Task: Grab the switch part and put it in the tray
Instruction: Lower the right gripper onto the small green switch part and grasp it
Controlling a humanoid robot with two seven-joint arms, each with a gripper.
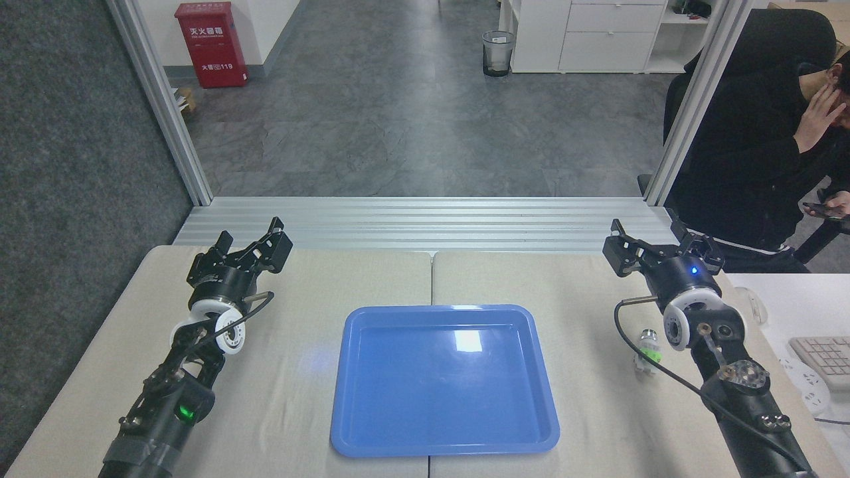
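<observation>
- Tray [443,438], blue, lower centre of frame, on the table [584,279]; nothing in it.
- Right gripper [657,251], right of frame: jaws spread wide, holding nothing.
- Left gripper [247,245], left of frame: jaws parted, holding nothing.
- Switch part [649,352] lies on table right of tray, beside right arm; base partly hidden.

Glossy plastic tray [443,445] on seemingly matt cloth table [299,372].
</observation>
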